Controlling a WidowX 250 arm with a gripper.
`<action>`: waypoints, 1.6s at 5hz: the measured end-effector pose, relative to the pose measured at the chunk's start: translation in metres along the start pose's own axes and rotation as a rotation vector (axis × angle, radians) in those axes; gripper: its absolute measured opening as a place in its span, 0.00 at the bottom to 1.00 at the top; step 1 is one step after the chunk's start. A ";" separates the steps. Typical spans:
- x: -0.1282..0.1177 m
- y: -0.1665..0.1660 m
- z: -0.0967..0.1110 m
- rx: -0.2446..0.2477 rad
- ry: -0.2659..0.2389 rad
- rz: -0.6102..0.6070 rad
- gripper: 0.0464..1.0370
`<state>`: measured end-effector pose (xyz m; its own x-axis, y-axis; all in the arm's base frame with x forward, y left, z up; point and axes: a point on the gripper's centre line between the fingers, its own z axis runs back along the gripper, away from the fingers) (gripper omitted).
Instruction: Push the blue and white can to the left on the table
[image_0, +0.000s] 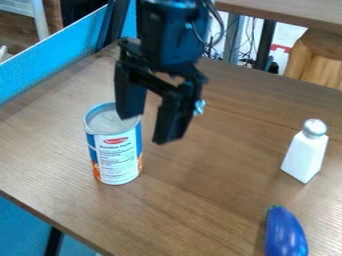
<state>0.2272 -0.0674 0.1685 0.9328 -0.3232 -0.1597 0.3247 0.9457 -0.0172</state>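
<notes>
Ok, brown table (220, 187) lay below; my pincer (147, 128) hung wide, empty, finger overlapping can (119, 155) in view, contact unclear. Can stood upright, ctr-L; white metal-capped shaker (306, 156) upright, R; blue-purple eggplant (286, 235) lay btm R.

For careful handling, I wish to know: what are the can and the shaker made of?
The can looks like metal: dull grey lid, raised rim; its printed label is possibly paper. The shaker has a shiny, silvery top, likely metal; its white body looks smooth and opaque, perhaps plastic or ceramic.
</notes>
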 end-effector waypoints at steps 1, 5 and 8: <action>0.011 -0.003 -0.019 -0.007 0.012 0.009 0.96; 0.032 0.033 -0.067 0.054 0.097 0.146 0.96; -0.027 0.117 -0.070 0.299 0.386 0.407 0.96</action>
<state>0.2286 0.0546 0.1014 0.8852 0.1494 -0.4406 0.0372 0.9213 0.3872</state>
